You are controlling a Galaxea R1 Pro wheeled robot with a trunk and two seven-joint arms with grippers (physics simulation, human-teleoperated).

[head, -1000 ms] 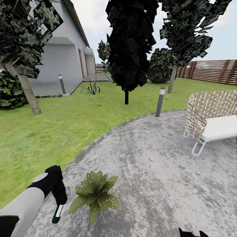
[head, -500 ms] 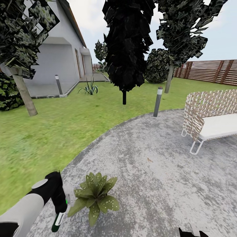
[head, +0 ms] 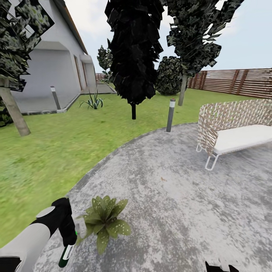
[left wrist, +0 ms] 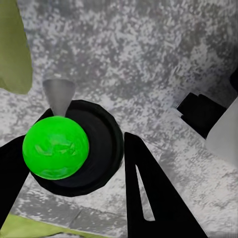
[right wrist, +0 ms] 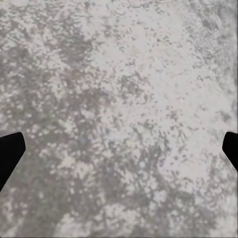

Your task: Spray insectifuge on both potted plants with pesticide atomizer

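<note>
While view swung right | left end effector still grips pesticide atomizer beside potted plant | right spread wide

L arm: pale grey-white shell, black wrist; black claw w/ slotted, wedge-shaped fingers.

The head view looks forward across the patio; both wrist views face it closely.
</note>
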